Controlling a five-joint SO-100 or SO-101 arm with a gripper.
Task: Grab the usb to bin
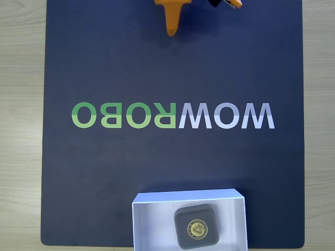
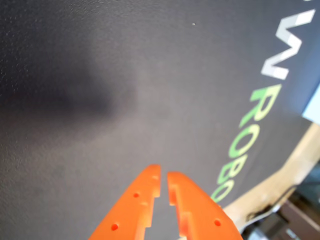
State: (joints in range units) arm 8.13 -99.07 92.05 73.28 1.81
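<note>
Empty gripper parked at the mat's far edge, usb already lying in the bin.

The orange gripper [image 2: 164,176] has its two fingers drawn nearly together with only a thin slit between the tips, holding nothing, above bare mat. Well away from it, at the opposite edge of the mat in the fixed view, the dark grey usb [image 1: 197,226] with its gold emblem lies flat inside the white bin [image 1: 152,198]. The task looks done; the likely risk is a needless return that nudges the light, thin-walled bin. The dark blue WOWROBO mat [image 1: 104,172] covers a pale wood table [image 1: 21,104]; cables show beyond the mat's edge in the wrist view.
</note>
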